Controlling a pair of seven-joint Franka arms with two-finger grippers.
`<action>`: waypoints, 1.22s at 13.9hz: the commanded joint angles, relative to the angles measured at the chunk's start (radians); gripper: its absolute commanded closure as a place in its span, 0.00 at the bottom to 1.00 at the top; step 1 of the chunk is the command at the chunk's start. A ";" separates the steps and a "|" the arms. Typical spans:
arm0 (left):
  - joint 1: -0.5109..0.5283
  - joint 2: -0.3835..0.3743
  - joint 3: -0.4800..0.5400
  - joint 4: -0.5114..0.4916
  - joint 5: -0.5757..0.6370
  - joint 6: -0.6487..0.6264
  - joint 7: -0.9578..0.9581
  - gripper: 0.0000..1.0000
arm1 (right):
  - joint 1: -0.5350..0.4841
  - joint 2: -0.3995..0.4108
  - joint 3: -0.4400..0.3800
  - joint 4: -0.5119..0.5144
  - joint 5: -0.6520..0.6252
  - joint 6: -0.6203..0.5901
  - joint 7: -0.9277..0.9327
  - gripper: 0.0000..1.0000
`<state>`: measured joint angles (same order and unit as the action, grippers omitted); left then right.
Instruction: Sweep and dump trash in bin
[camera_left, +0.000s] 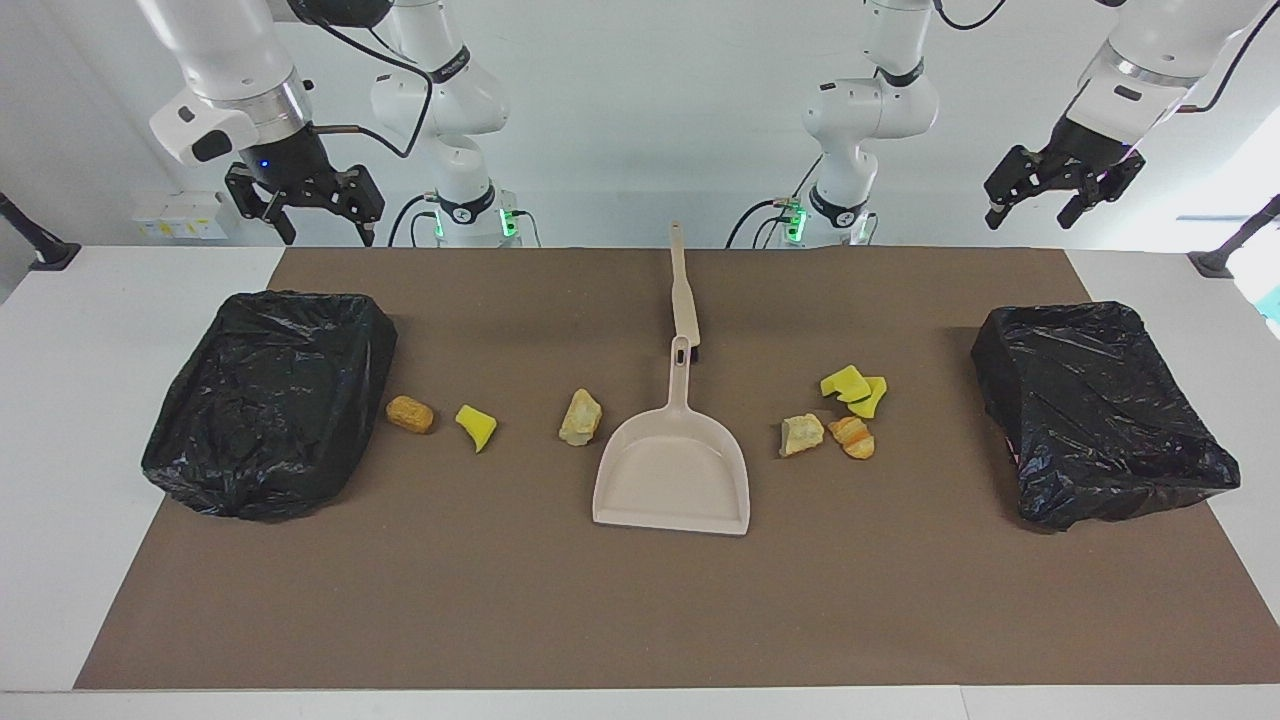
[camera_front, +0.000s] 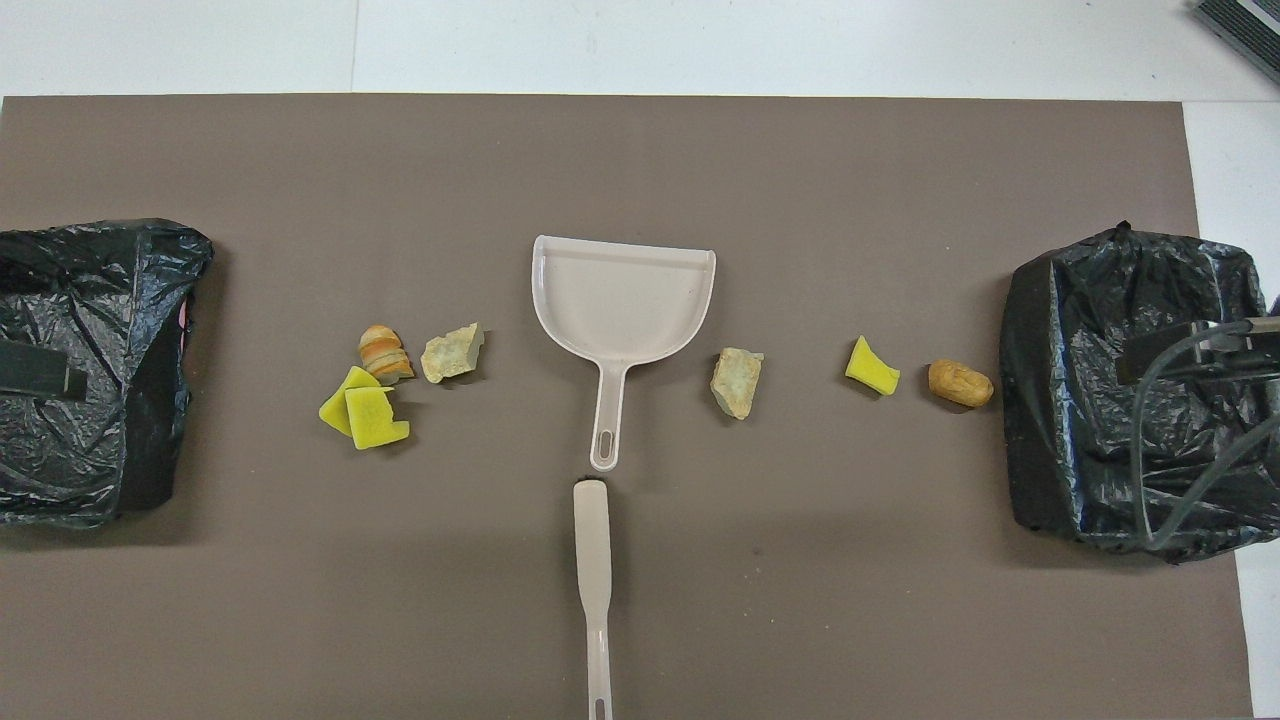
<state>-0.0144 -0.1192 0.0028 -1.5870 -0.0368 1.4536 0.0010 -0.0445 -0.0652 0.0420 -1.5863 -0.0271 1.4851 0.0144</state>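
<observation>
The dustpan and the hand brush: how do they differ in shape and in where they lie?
The dustpan has a wide flat tray with a short handle; the hand brush is long and thin. The dustpan lies farther from the robots, the hand brush nearer, handle ends almost meeting. Trash lies beside the dustpan, none beside the hand brush. Both are beige and lie untouched on the brown mat.

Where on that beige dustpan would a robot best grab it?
Probably the dustpan's narrow straight handle, gripped from above across its width. It lies flat and points toward the robots; the wide scoop looks too broad for two fingers. Both grippers, left and right, wait raised and open.
</observation>
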 joint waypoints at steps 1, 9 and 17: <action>-0.002 -0.020 -0.001 -0.033 0.003 0.001 -0.012 0.00 | -0.005 -0.015 0.001 -0.014 0.013 -0.005 -0.018 0.00; -0.007 -0.030 -0.001 -0.064 0.003 0.008 -0.010 0.00 | -0.005 -0.015 0.001 -0.014 0.013 -0.008 -0.019 0.00; -0.009 -0.031 -0.004 -0.076 0.003 0.010 -0.012 0.00 | -0.006 -0.015 0.001 -0.014 0.013 -0.006 -0.025 0.00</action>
<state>-0.0179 -0.1220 -0.0028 -1.6300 -0.0368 1.4536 0.0006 -0.0445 -0.0652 0.0420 -1.5863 -0.0271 1.4851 0.0144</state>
